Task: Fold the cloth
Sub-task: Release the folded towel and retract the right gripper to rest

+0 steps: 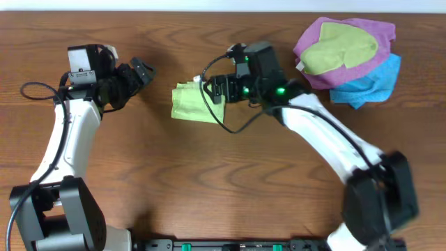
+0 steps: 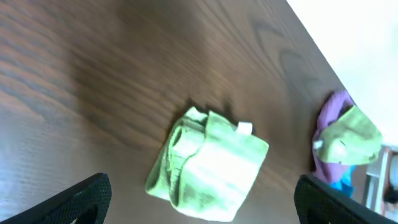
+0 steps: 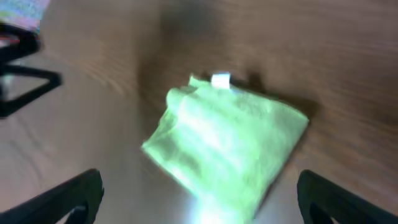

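The cloth [image 1: 194, 104] lies folded mid-way along the table [image 1: 153, 174]. The left gripper [image 1: 139, 75] hovers to its left, jaws wide and empty. The right gripper [image 1: 213, 89] hangs over its right edge, jaws wide, seemingly clear of it.

There is one counter [image 1: 209, 188], and four cloths lie on it. One lime-green cloth [image 1: 191, 104] sits near the middle and bears one white tag [image 2: 245, 128]. The other three are heaped at the far right corner: one olive-green cloth [image 1: 341, 50], one purple cloth [image 1: 382, 31] and one blue cloth [image 1: 369, 85]. There are two robot arms, the left arm [image 1: 66, 143] and the right arm [image 1: 327, 136]. Each carries one two-fingered tool, the left end effector [image 1: 143, 73] and the right end effector [image 1: 211, 89], two in all.
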